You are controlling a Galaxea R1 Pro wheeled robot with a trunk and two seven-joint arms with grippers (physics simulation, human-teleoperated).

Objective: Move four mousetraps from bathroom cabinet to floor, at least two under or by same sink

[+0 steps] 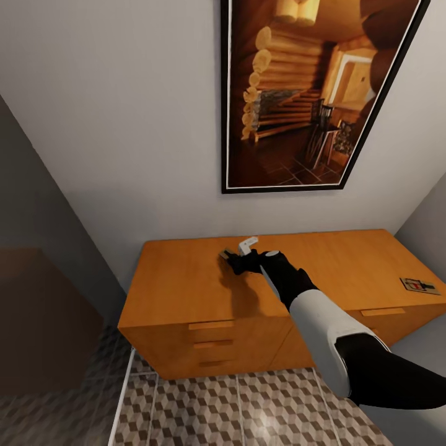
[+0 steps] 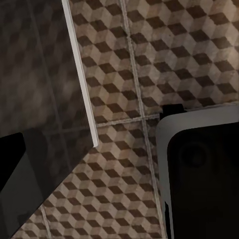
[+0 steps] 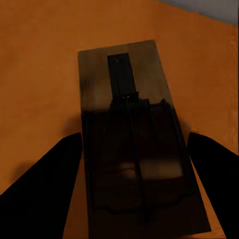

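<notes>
Head view: right gripper [image 1: 238, 253] down on cabinet [image 1: 186, 291] top near back wall, mousetrap [image 1: 225, 254] peeking out just beyond its fingertips. Second mousetrap [image 1: 419, 285] well off to gripper's right, near cabinet's end.

Left wrist view: bathroom floor [image 2: 149, 64] tiles below; we can't tell left gripper state.

Right wrist view: fingers [image 3: 45, 184] spread, straddling trap [image 3: 137, 139] lying flat between them, not yet pinching. We'd judge: stay centred, close on board's long edges, avoid wire, lift straight.
</notes>
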